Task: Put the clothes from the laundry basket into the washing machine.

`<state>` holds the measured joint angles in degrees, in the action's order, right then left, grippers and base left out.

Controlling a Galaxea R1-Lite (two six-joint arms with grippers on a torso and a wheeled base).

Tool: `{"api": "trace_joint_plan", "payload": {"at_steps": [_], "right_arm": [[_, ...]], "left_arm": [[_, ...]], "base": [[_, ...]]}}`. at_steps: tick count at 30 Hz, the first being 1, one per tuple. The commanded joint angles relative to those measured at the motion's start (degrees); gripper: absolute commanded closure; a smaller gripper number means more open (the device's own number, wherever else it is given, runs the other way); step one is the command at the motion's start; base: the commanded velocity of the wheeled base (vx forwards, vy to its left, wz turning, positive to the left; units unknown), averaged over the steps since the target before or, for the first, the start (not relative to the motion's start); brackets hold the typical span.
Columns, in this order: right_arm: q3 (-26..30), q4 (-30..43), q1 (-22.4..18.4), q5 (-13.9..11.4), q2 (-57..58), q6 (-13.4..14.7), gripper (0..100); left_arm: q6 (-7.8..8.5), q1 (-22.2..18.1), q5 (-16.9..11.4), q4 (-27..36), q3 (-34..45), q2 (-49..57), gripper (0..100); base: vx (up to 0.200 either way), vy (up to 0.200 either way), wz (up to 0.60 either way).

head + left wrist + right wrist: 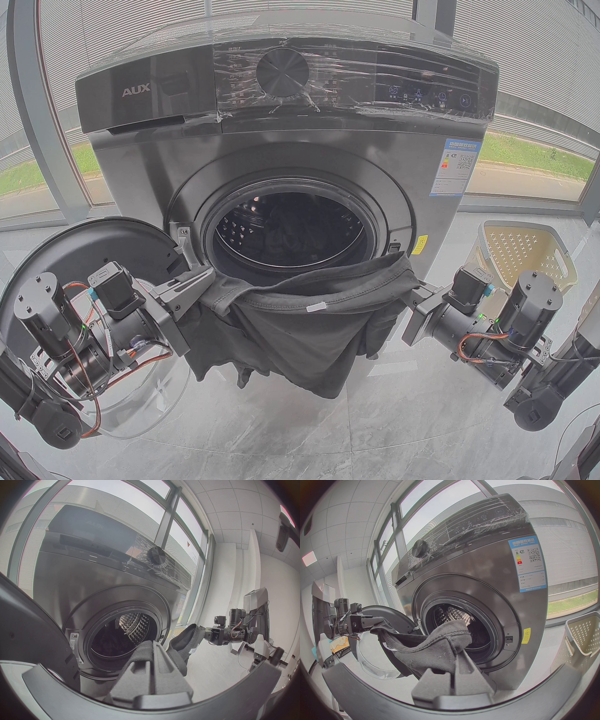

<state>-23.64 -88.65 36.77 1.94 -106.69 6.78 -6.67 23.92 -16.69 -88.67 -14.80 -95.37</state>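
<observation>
Your left arm (50, 325) and right arm (531, 312): black cylindrical joints (39, 306), screw-ringed caps, orange cables (476, 340), green lights (83, 326), grey jaws.

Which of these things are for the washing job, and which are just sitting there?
For the job: dark garment, held stretched between left gripper and right gripper; washing machine with its door open; laundry basket.
Just there: blue label, yellow sticker, windows, tiled floor.

You've got matt cloth garment (312, 325), satin metal washing machine (144, 169), glossy film-wrapped panel (350, 81), perforated plastic laundry basket (525, 250), polished floor (281, 431).
</observation>
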Motion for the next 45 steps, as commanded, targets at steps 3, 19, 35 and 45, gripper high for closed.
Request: {"api": "trace_joint_plan", "payload": {"at_steps": [3,19,35,45], "right_arm": [[0.3,0.0,0.1,0.0,0.0,0.0,100],[0.3,0.0,0.2,0.0,0.1,0.0,100],[0.3,0.0,0.3,0.0,-0.1,0.3,100],[0.3,0.0,0.4,0.0,0.1,0.3,100]], "left_arm": [[-0.01,0.0,0.0,-0.1,-0.1,-0.1,100],[-0.01,0.3,0.0,0.0,0.0,-0.1,100],[-0.1,0.2,0.0,-0.1,0.3,-0.2,100],[-0.28,0.3,-0.1,-0.1,0.4,-0.1,100]], "base": [[0.0,0.0,0.0],[0.0,0.0,0.0],[0.0,0.0,0.0],[0.0,0.0,0.0]]}}
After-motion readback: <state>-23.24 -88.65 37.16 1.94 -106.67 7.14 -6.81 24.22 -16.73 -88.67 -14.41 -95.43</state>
